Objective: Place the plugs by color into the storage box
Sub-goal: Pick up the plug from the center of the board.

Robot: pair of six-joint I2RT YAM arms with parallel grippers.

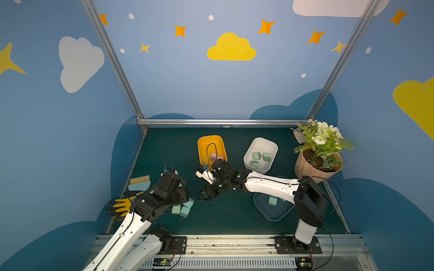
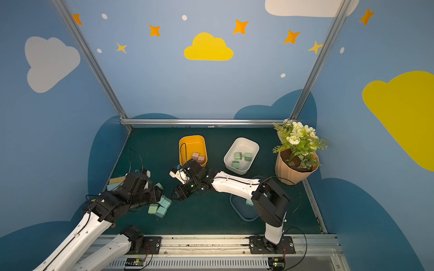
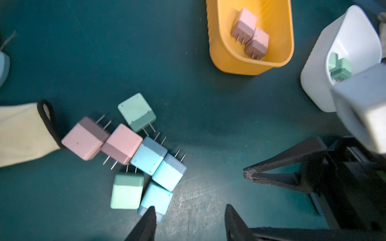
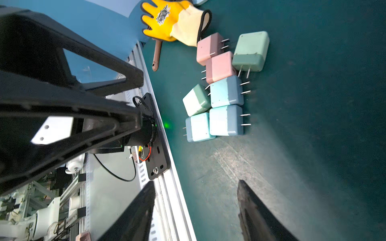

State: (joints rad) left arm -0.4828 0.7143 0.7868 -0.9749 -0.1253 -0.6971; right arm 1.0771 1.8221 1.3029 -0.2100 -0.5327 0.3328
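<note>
At the far left a brush (image 1: 140,180) with straw-coloured bristles lies by the wall. Nearer, a yellow knit glove (image 4: 165,18) with a cream cuff lies flat, its black-edged cuff against the leftmost pink plug.

The loose plugs (image 3: 149,155) sit packed side by side on the dark green mat (image 1: 223,215) at near left. There are two pink, two pale green and three light teal, all smooth rounded cubes with thin metal prongs pointing several ways. The left gripper (image 3: 190,206) hangs over their near edge with its black fingers apart and nothing between them. One tip overlaps the nearest teal plug; whether it touches cannot be told.

Just right of the cluster, the right gripper (image 4: 196,182) is above bare, scuffed mat, its fingers spread and empty.

Farther back, a glossy yellow bin (image 3: 229,60) with rounded corners holds two pink plugs (image 3: 244,24) touching each other. In both top views the right arm's wrist covers its near end. To its right, a white bin (image 3: 317,83) holds three green plugs (image 1: 256,156). Nearer, a clear bin (image 1: 270,215) holding a teal plug (image 1: 272,201) lies partly hidden under the right forearm. A ribbed tan flower pot (image 1: 307,171) stands at far right.
</note>
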